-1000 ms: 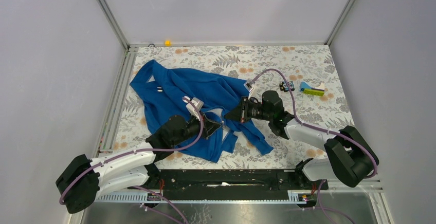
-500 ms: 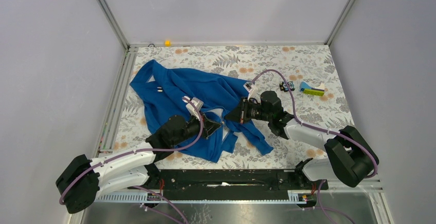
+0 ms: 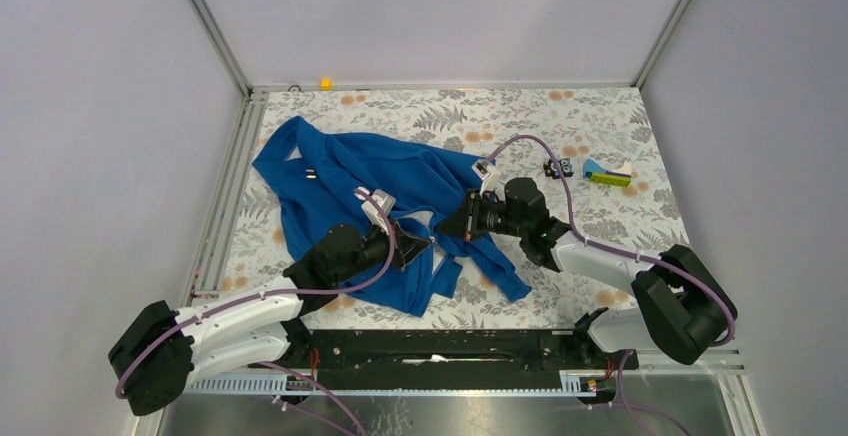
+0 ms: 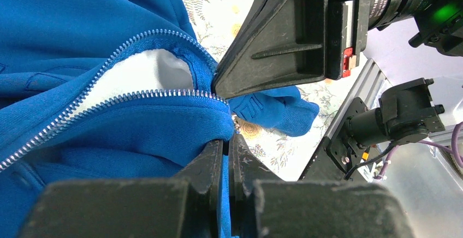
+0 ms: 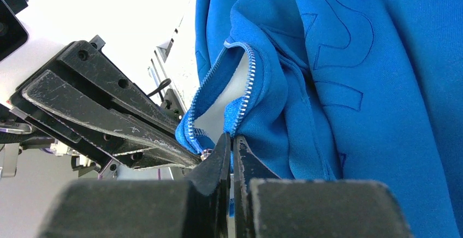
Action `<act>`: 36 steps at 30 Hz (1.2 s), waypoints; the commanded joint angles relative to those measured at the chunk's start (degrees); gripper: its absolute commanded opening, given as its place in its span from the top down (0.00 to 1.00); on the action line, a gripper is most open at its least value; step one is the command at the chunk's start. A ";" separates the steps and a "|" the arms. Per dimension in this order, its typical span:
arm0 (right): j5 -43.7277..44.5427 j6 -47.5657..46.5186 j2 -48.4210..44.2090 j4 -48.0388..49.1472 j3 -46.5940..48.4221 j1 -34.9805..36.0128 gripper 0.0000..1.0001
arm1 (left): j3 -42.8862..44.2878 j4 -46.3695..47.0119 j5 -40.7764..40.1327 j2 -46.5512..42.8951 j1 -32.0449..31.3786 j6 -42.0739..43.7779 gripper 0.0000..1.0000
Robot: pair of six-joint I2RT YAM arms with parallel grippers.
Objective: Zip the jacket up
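The royal-blue jacket [image 3: 370,181] lies crumpled across the left and middle of the floral table. Its front is open near the bottom hem, showing white lining [image 4: 136,74] between two rows of silvery zipper teeth [image 4: 147,93]. My left gripper [image 3: 418,243] is shut on the blue fabric of one front edge [image 4: 229,140]. My right gripper [image 3: 452,224] faces it, shut on the other front edge by the zipper teeth [image 5: 231,137]. The two grippers nearly touch. A small silvery zipper part [image 5: 206,153] shows between them.
A yellow-green and blue item [image 3: 608,175] and a small dark multi-coloured object [image 3: 558,167] lie at the right back of the table. A small yellow object [image 3: 326,83] sits on the back rail. Metal frame rails run along the table's left and near edges.
The right gripper has shifted very slightly down with its fabric. The left arm and the jacket look unchanged.
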 commanded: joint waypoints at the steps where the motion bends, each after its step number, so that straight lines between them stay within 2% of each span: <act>1: 1.75 0.33 -2.12 2.27 1.96 0.59 1.00 | 1.43 3.74 -0.44 -0.02 -0.03 -0.30 1.00; 16: 3.11 3.56 -2.32 3.94 1.77 0.72 1.00 | 1.78 4.31 0.02 1.24 -0.01 -0.67 1.00; 25: 4.25 15.11 -2.32 2.43 2.84 1.30 1.00 | 1.90 4.70 -2.61 1.88 -0.02 -0.56 1.00; 31: 7.61 19.81 -4.73 -4.74 3.99 1.49 1.00 | 1.45 4.66 -4.97 2.45 -0.03 -0.81 1.00; 36: 8.35 27.56 -4.30 -2.36 2.10 1.74 1.00 | 1.71 5.78 -5.69 3.53 0.02 -1.74 1.00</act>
